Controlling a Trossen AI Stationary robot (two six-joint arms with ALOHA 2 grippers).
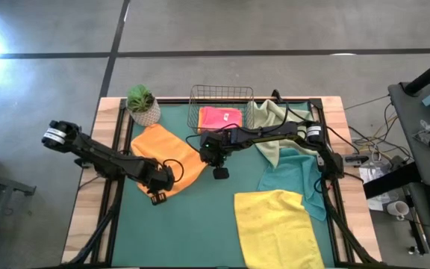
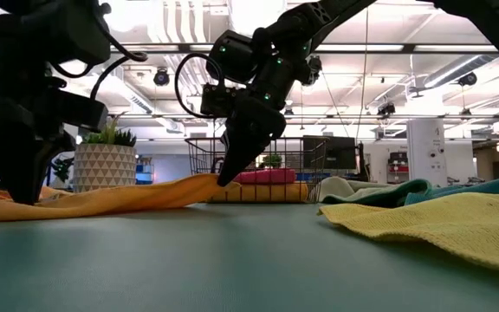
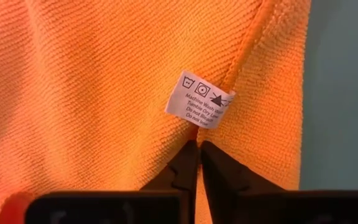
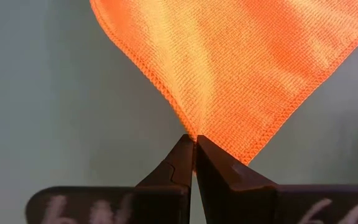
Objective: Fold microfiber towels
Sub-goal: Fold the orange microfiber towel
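Observation:
An orange microfiber towel [image 1: 166,153] lies spread on the green mat [image 1: 200,224], left of the middle. My left gripper [image 1: 158,196] stands at its near corner, shut on it; the left wrist view shows a white care label [image 3: 201,106] just beyond the fingertips [image 3: 194,149]. My right gripper [image 2: 225,180] is shut on the towel's right corner and holds it a little above the mat. A yellow towel [image 1: 275,228], a teal one [image 1: 293,175] and a pale sage one [image 1: 271,123] lie on the right. A pink one [image 1: 220,117] lies in the wire basket. My left gripper pinches the orange towel's hemmed edge [image 3: 197,134] just beside the care label, between its two fingers. The fingers come from above, pointing down. The cloth around them lies on the mat; one layer or several, I cannot tell. My right gripper pinches the orange towel close to its right corner [image 4: 194,132] between its two fingertips, slanting down from the table's right side. That corner is lifted off the mat [image 2: 219,179], and the cloth slopes down from it to the rest on the table.
A wire basket [image 1: 222,101] stands at the far edge, a potted plant [image 1: 142,104] to its left. The towels on the right cover much of that side. Bare mat shows between the orange and the yellow towel, toward the near edge.

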